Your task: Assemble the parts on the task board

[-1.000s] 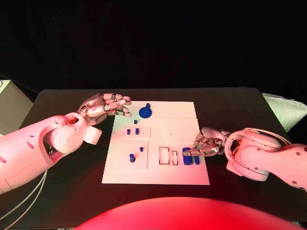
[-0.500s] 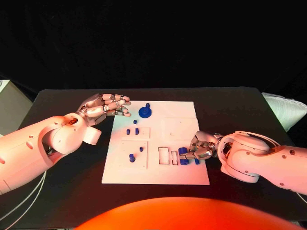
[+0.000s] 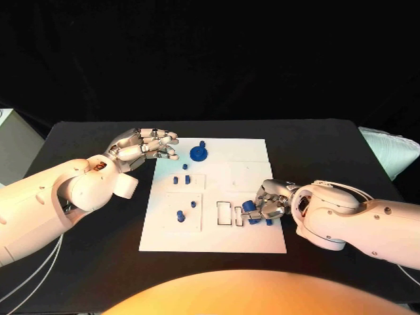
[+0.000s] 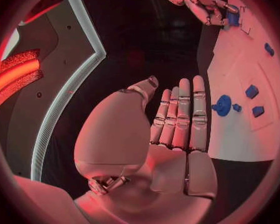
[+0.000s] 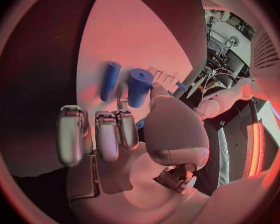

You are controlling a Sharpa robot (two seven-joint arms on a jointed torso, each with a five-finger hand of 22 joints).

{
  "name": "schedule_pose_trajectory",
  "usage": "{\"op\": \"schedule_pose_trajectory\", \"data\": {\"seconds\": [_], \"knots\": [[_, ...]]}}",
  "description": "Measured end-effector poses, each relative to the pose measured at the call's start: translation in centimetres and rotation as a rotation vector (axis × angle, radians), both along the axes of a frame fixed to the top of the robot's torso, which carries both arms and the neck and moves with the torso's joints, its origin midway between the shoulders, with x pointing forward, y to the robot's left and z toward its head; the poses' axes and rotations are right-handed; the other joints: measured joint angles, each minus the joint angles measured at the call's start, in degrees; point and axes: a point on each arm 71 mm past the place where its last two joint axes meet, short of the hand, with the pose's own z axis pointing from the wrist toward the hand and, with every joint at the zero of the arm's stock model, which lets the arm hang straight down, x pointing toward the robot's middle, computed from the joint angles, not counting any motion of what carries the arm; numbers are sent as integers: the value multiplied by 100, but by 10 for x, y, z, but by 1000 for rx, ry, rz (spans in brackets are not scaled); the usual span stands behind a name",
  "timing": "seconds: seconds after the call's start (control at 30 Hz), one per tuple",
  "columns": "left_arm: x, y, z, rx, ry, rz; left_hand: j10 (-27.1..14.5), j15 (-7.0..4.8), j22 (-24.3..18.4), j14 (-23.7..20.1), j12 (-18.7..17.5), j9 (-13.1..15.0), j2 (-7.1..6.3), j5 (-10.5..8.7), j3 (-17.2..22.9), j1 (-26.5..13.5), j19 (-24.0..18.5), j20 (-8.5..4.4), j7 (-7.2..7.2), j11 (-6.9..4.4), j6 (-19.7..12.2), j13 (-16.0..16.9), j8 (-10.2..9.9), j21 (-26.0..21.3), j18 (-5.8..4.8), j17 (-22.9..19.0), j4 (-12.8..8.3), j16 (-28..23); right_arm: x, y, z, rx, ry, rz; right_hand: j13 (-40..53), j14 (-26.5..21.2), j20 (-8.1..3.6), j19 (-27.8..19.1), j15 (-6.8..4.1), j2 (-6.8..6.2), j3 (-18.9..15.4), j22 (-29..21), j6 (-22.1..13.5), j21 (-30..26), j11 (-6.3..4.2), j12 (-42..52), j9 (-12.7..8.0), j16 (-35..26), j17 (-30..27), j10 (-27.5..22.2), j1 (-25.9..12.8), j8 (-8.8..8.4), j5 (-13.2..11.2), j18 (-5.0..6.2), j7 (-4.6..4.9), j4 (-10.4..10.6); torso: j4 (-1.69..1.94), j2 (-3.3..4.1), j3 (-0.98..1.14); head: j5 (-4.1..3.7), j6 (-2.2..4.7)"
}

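Your right robot hand (image 3: 270, 204) pinches a blue cylinder (image 5: 139, 86) at the task board (image 3: 248, 242)'s near right corner, its grip plain from the right wrist, while the left robot hand (image 3: 144, 146) hovers open beside the board's far left edge.

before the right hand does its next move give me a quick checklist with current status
1. Right hand at the blue cylinders by the board's near right slots: ok.
2. Firm hold on a cylinder: cannot tell; the fingers curl beside the thick one, contact hidden.
3. Thin blue cylinder lies loose beside the thick one on the task board: ok.
4. Left hand off the board's far left corner, holding nothing, out of the way: ok.
5. Blue round part at the far edge, untouched: ok.
6. Empty slots left of the right hand unobstructed: ok.
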Motion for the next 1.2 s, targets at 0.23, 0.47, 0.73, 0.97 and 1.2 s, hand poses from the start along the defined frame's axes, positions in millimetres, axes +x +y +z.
{"op": "schedule_pose_trajectory", "data": {"seconds": [0.23,0.47,0.73,0.97,1.2], "knots": [[0,0,0,0,1,-1,0,0,-5,0,0,0,0,0,0,0,13,13,0,0,0,0,0,0,0,6,0,-23,-2,3,0,15,-13,-3,4,0,0,0,2,-86,60,0,-95,35,2,-22,132,33,0,-1,600,-3,883,0,81,-5,1,1,-5,-2,0],[0,0,0,0,3,-4,0,0,-7,0,0,0,0,0,0,0,22,22,0,0,0,-1,0,0,1,8,0,-23,-2,3,1,29,-17,-19,4,1,0,0,4,-257,242,1,-118,35,22,-22,125,33,0,-1,913,-87,1187,0,104,143,4,3,-7,1,0],[0,0,0,1,4,-6,0,0,-6,0,0,0,0,0,0,0,22,22,0,0,0,-1,0,0,1,7,0,-23,-5,2,9,78,-11,-58,3,1,0,0,3,-264,542,4,-143,67,22,-22,-1698,33,-1,-1,1053,-176,1407,0,5,64,4,6,-9,18,0],[0,-1,-1,0,7,-10,0,0,-12,0,0,0,-1,0,0,0,21,22,0,0,0,-2,0,0,1,14,0,-23,0,10,29,153,19,-81,2,1,0,0,3,-216,667,3,-107,102,22,-22,-1698,55,-1,-2,1005,-165,1450,0,34,30,10,6,-10,6,0],[0,-3,-1,-2,8,-15,0,0,-11,0,0,0,-1,0,0,0,21,21,0,0,0,-2,0,0,1,14,0,-23,0,30,31,206,84,-63,1,1,1,0,3,-181,743,3,-107,102,20,-22,-1698,55,-1,0,966,-165,1386,0,33,38,18,15,-13,5,0]]}}
